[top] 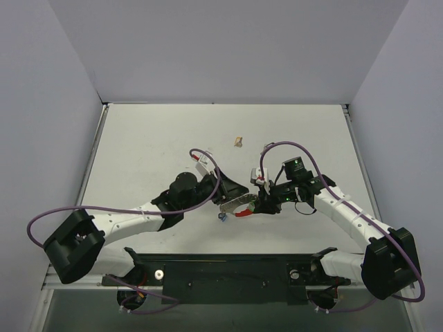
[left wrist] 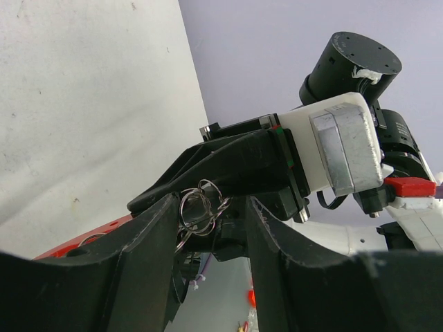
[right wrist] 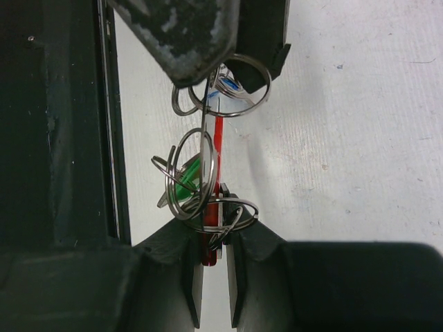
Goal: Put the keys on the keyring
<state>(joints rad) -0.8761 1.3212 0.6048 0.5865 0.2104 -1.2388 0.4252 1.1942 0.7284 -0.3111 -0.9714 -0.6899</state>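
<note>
My right gripper (right wrist: 216, 238) is shut on the keyring (right wrist: 211, 200), a red flat bar with several silver split rings and a green tag (right wrist: 185, 181) hanging round it. At the bar's far end a larger ring (right wrist: 239, 104) carries a small silver key with a blue bit (right wrist: 227, 84); it sits between the fingers (right wrist: 181, 38) of my left gripper. In the left wrist view my left gripper (left wrist: 211, 207) stands open, the rings (left wrist: 199, 207) close against its left finger. From above, both grippers (top: 235, 194) (top: 261, 205) meet at the red bar (top: 242, 212).
A small tan lump (top: 237, 142) lies on the white table (top: 152, 152) beyond the grippers. The black base rail (top: 221, 273) runs along the near edge. Purple cables (top: 291, 146) loop over both arms.
</note>
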